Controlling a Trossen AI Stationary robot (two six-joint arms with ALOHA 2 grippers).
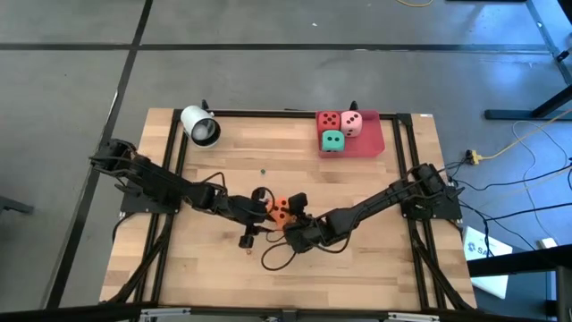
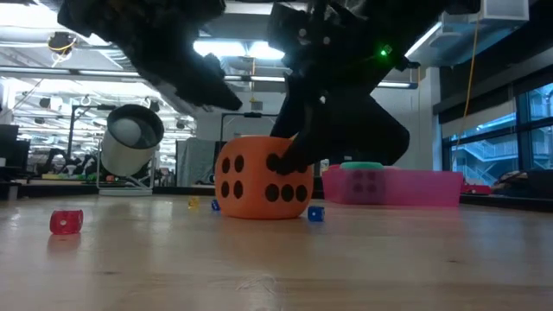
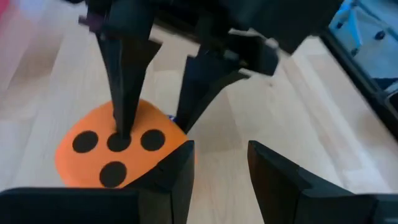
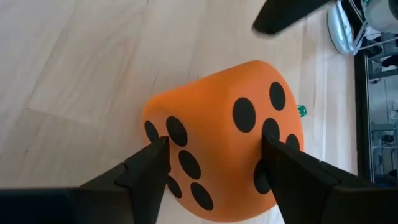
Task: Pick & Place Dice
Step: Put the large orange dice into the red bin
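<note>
The orange die (image 1: 280,207) rests on the wooden table (image 1: 357,259) near its middle, bottom face down in the low view (image 2: 259,177). My right gripper (image 4: 214,162) reaches it from the table's right and stands part open at it. My left gripper (image 3: 221,168) hangs just to the die's left (image 1: 260,199), raised above the table, open with nothing between its fingers. The red die (image 1: 329,120), the pink die (image 1: 352,123) and the green die (image 1: 332,141) sit in the flat red tray (image 1: 371,143) at the far right. My right gripper has its two part-open fingers at the orange die. The fingers slant down from the table's right. One finger (image 2: 289,155) reaches about halfway down the die. The die's bottom stays on the table.
A white cylinder (image 1: 200,126) lies on its side at the far left. Tiny dice lie scattered on the wood: red (image 2: 66,221), blue (image 2: 315,214), green (image 4: 301,111). A dark cable (image 1: 273,259) loops on the table near the grippers.
</note>
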